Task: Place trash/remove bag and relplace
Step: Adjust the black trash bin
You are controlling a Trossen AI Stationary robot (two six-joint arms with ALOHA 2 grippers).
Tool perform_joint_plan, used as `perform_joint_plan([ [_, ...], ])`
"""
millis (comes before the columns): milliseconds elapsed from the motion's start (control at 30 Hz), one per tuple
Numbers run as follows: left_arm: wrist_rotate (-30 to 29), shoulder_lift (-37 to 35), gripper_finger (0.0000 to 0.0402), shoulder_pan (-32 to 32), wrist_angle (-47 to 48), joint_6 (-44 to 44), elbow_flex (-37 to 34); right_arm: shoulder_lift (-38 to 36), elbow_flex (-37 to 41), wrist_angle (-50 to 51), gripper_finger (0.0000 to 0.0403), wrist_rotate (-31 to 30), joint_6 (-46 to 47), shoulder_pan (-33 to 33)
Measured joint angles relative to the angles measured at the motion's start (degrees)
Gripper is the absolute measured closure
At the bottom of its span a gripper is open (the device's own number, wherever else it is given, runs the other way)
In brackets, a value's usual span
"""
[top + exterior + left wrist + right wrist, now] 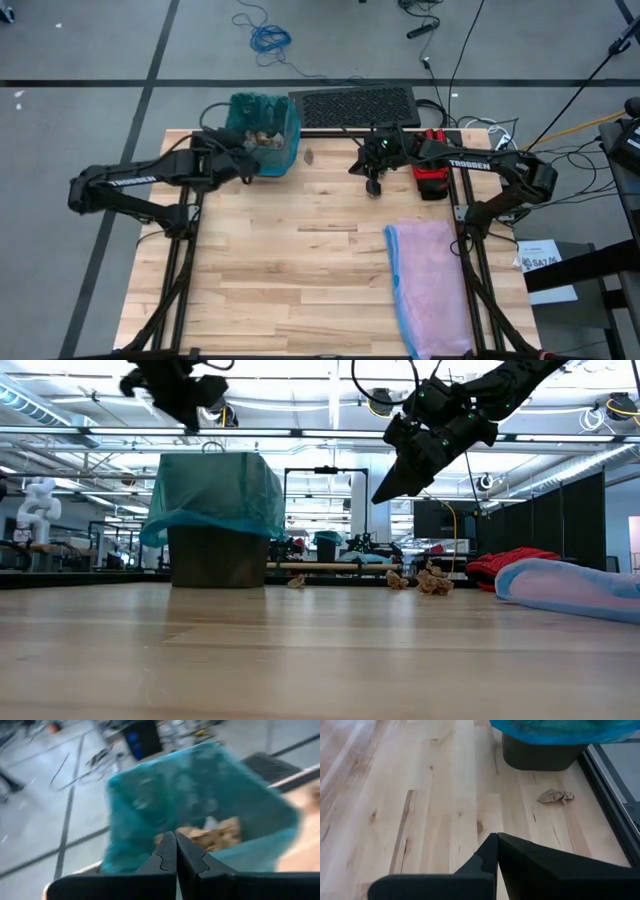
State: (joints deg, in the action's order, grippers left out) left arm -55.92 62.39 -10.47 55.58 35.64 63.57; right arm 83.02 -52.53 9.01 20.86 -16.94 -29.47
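Observation:
A dark bin (212,560) lined with the teal-green bag (262,125) stands at the table's far left. Brown paper wads of trash (215,836) lie inside it. My left gripper (176,840) hovers shut just above the bin's near-left rim (248,152), high over the table (188,410). One brown wad (555,796) lies on the table right of the bin (311,155). More wads (432,581) lie near the far edge. My right gripper (373,186) hangs shut above the table's far middle (385,492), holding nothing.
A pale pink bag with a blue edge (428,285) lies flat at the near right. A red glove (432,172) lies at the far right under the right arm. A black mesh tray (352,105) sits behind the table. Bare wood (280,260) fills the middle.

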Motion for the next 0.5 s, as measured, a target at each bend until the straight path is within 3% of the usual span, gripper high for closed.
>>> perform_joint_plan([
  [167,2.1,0.0,0.0401,-5.8,7.9,7.4,-0.1,0.0,0.0,0.1,0.0403,0.0,0.0,0.0],
  [267,5.1,0.2,0.0401,-9.6,9.0,8.5,-1.2,0.0,0.0,0.1,0.0403,0.0,0.0,0.0],
  [500,5.9,0.2,0.0402,-15.9,9.8,7.5,-1.7,0.0,0.0,0.0,0.0403,0.0,0.0,0.0],
])
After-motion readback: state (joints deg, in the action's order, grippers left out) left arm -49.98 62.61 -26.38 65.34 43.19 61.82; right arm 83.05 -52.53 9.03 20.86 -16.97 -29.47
